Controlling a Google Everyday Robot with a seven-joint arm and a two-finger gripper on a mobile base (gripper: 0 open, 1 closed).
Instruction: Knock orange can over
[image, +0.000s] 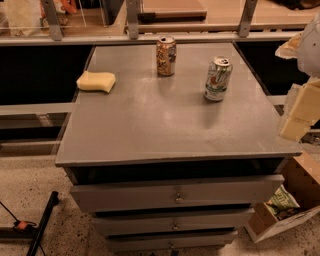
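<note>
**Obs.: orange can upright, gripper off to the side**

- Gripper (299, 116): pale, blocky shape at the right edge of the view, just past the right edge of the grey cabinet top (165, 125). It touches nothing on the surface. Whether it is released or clenched: cannot tell; most of it is cut off by the frame.
- Orange can (166, 56): upright, silver rim up, near the back edge of the top. It is well apart from the gripper, toward picture-left and further back.
- Green-and-white can (218, 78): upright, between the gripper and the orange can, and the nearest of the 2 cans to the gripper. The 2 cans stand apart.
- Yellow sponge (96, 81): lies flat at the left edge of the top, the item farthest from the gripper.
- Below the top: 3 drawers (175, 197), slightly pulled out.
- Below the gripper, on the speckled floor: an open cardboard box (305, 182) holding a green snack bag (281, 202).
</note>
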